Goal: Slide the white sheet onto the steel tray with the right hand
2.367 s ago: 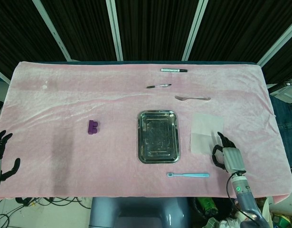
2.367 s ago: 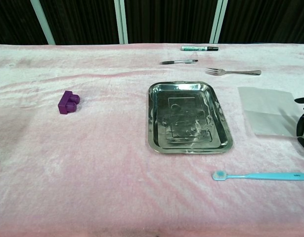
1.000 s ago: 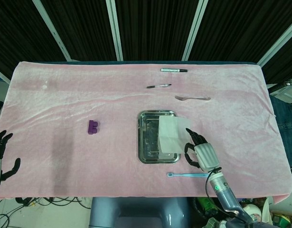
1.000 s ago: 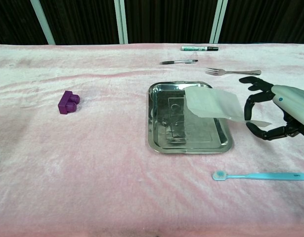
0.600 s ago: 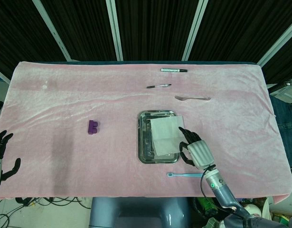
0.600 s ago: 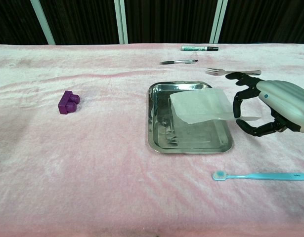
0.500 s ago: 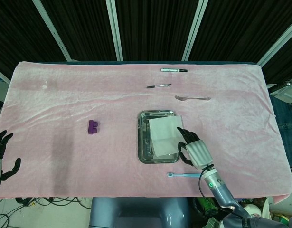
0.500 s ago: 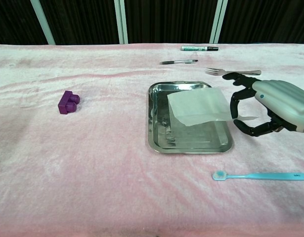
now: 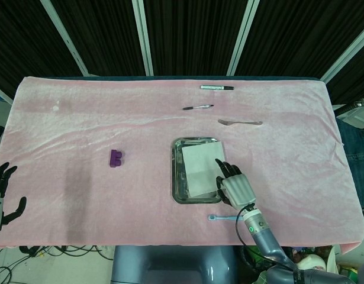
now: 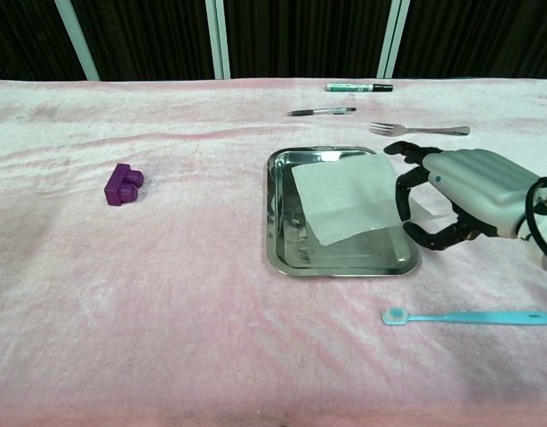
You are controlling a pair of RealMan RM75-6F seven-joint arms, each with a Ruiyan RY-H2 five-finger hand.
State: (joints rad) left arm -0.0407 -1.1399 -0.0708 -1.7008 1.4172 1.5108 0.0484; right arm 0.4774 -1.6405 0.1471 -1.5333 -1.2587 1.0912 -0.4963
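A pink fleecy cloth (image 9: pixel 81 124) covers the whole worktop, rumpled in low ridges toward the far side. Near its middle lies the rectangular steel tray (image 9: pixel 179 177), and the thin white sheet (image 9: pixel 200 168) rests across most of the tray, tilted a little, its right edge running out over the tray's right rim. The right hand (image 9: pixel 235 188), grey-backed with black fingers (image 10: pixel 405 182), sits at that right rim with its fingers curled down on the sheet's right edge; whether it pinches the paper or only presses on it, I cannot tell. The left hand (image 9: pixel 0 195) is at the near left corner of the worktop, well away from everything, fingers spread and holding nothing.

Around the tray: a light-blue toothbrush (image 10: pixel 469 317) lies just near of the right hand, a metal fork (image 10: pixel 420 130) lies beyond it on the far right, and further back are a slim dark pen (image 9: pixel 197 107) and a white marker with black cap (image 9: pixel 216 87). A small purple plastic block (image 9: pixel 116 158) sits well left of the tray. Nothing lies on the sheet but the hand itself.
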